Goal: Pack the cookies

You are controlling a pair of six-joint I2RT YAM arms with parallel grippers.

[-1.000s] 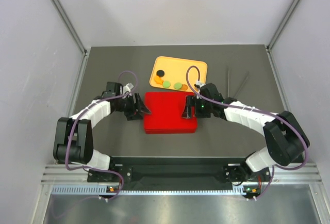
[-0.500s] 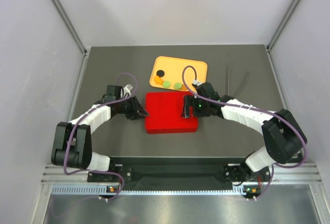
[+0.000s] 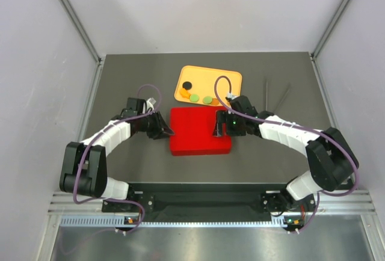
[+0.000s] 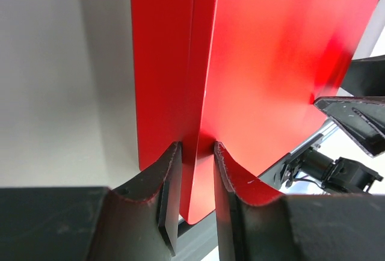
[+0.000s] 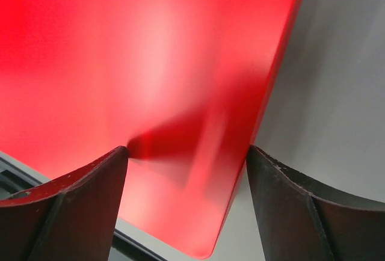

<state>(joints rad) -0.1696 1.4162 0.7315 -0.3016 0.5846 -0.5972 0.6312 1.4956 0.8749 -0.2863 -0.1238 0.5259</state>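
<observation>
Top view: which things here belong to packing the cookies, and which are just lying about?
Part of the job:
cookies
orange tray under them
red box
left gripper, clamped on the box's edge
right gripper, open over the box

Lying about:
two thin dark rods on the table, right of the tray

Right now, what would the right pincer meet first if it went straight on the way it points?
Probably the red box: the open right pincer points at its top, though the gap is unclear.
</observation>
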